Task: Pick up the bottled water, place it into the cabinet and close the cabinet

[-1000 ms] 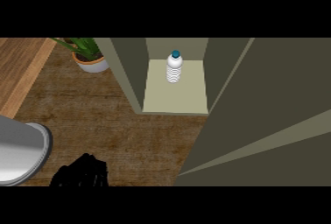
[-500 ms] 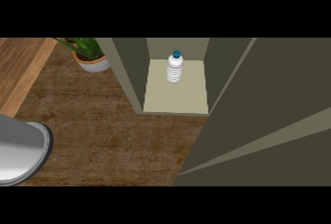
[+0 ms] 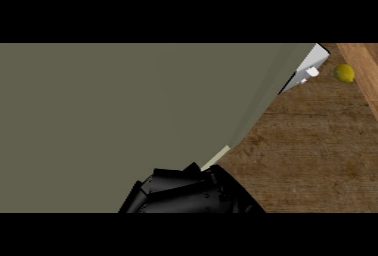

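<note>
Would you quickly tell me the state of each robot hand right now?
One robot hand shows at the lower edge against the cabinet door: left or right, open or shut, cannot be told. No other hand shows.

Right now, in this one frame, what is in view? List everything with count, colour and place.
Cabinet panel: one, olive-grey, fills the left and middle of the view.
Floor: one, dark brown wood, right side.
Wood strip: one, lighter brown, slanting along the upper right edge.
Round thing: one, yellow-green, upper right on the floor; what it is cannot be told.
White thing: one, white, at the panel's upper right corner; partly hidden, so what it is cannot be told.
Bottled water: none in view.
Hand: one, black, at the bottom centre against the panel's lower edge; which hand it is, and how its fingers stand, cannot be told.
</note>
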Robot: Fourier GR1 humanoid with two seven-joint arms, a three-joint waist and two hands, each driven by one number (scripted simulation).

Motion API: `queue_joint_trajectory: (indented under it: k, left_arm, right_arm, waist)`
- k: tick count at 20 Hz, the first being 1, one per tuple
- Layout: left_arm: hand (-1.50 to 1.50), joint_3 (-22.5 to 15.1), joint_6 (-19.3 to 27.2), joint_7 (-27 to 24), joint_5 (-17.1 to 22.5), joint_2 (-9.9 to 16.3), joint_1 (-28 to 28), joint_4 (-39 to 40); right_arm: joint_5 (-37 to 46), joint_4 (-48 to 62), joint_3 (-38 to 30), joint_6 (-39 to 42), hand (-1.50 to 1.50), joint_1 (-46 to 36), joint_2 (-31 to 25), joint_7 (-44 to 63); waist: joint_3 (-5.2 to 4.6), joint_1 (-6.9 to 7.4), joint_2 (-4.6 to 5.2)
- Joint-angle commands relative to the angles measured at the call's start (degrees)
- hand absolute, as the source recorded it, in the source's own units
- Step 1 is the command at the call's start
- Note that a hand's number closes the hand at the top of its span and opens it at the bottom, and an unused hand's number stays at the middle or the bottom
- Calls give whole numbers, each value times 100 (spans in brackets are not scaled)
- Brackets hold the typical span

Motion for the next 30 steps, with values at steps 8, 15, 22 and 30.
queue_joint_trajectory:
  k: [8, 15, 22, 30]
  left_arm:
    - [150, 893, -762, -82, 595, 233, 342, 204]
    - [150, 1253, -1208, -126, 672, 300, 921, -35]
    - [150, 1234, -1196, 189, 749, 205, 488, 148]
    - [150, 1221, -1247, 181, 748, 149, 315, 97]
  right_arm:
    - [-1152, 2510, -1810, 1046, 150, -1159, 186, -1193]
    - [-1273, 4122, -1990, 1263, 150, -1485, 190, -2074]
    - [-1297, 5624, -2601, 1638, 150, -2055, 191, -2670]
    - [-1472, 6301, -2939, 1713, 150, -2348, -215, -2888]
  waist:
    - [9, -45, 44]
    - [11, 2, 35]
    - [9, 19, 65]
    - [3, 87, 127]
